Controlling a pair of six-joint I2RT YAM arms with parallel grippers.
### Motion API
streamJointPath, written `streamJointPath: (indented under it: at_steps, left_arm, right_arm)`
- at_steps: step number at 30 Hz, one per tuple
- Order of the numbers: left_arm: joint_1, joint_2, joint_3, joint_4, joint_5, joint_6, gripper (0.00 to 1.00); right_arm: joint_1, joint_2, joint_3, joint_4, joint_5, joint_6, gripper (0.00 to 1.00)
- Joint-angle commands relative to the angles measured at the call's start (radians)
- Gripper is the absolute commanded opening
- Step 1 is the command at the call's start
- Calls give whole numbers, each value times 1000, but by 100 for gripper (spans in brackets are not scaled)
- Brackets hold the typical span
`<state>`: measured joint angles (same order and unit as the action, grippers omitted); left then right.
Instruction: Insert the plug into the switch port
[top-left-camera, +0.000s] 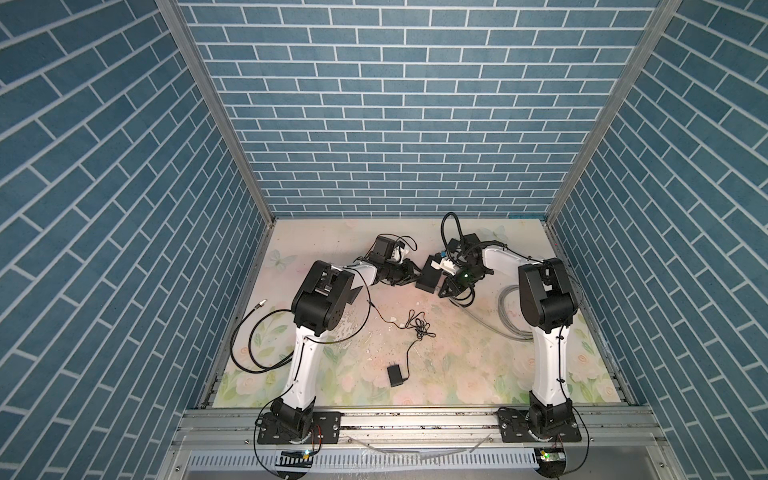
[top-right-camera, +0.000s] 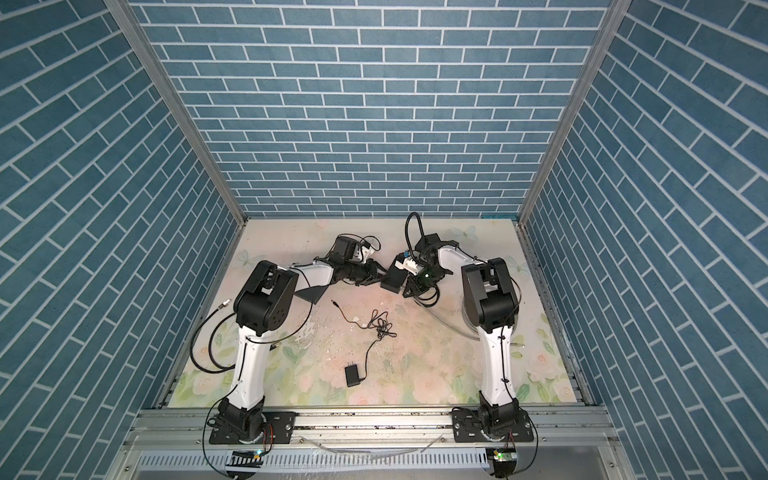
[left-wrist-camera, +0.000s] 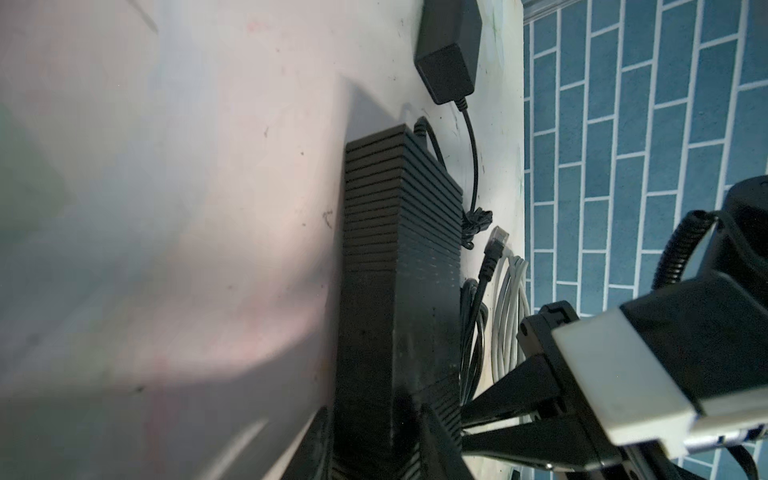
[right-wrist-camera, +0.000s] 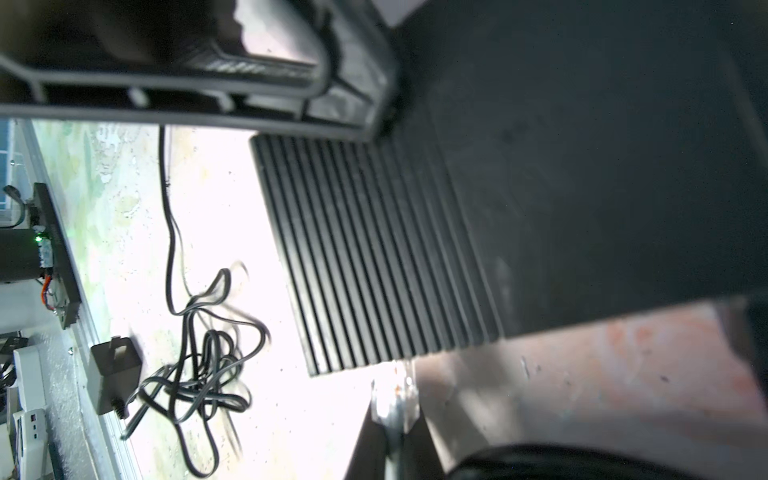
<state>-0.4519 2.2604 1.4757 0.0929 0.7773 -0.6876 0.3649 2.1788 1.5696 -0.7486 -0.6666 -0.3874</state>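
The switch (top-left-camera: 430, 277) is a black ribbed box held just above the flowered table in both top views (top-right-camera: 392, 279). My left gripper (left-wrist-camera: 374, 451) is closing on its near end, with one finger (left-wrist-camera: 313, 449) on each broad side. My right gripper (right-wrist-camera: 395, 419) is shut on the plug (right-wrist-camera: 394, 395), a small clear connector. The plug's tip sits just off a corner of the switch's ribbed side (right-wrist-camera: 374, 257) and does not touch it. In both top views the right gripper (top-left-camera: 442, 293) is at the switch's near right side. The switch port is hidden.
A black power adapter (top-left-camera: 394, 375) lies mid-table with its thin cord tangled (top-left-camera: 419, 326). A grey cable coil (top-left-camera: 511, 307) lies on the right and a black cable (top-left-camera: 249, 332) loops on the left. Another adapter (left-wrist-camera: 449, 50) and a loose black cable end (left-wrist-camera: 490, 257) lie beyond the switch.
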Motion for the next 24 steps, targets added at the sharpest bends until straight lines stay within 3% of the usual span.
streamJointPath:
  at_steps: [1,6,15,24]
  left_arm:
    - [-58,34,45,-110,172,103,34]
    - [-59,49,75,-127,197,146,34]
    - [-68,-9,-36,-9,198,43,32]
    - [-123,17,-44,48,239,-7,31]
  right_arm:
    - [25,-35,18,129,-148,-81,6]
    - [24,-24,27,146,-154,-66,6]
    - [22,-30,-25,349,-54,162,6]
    - [24,-67,-86,528,-32,194,5]
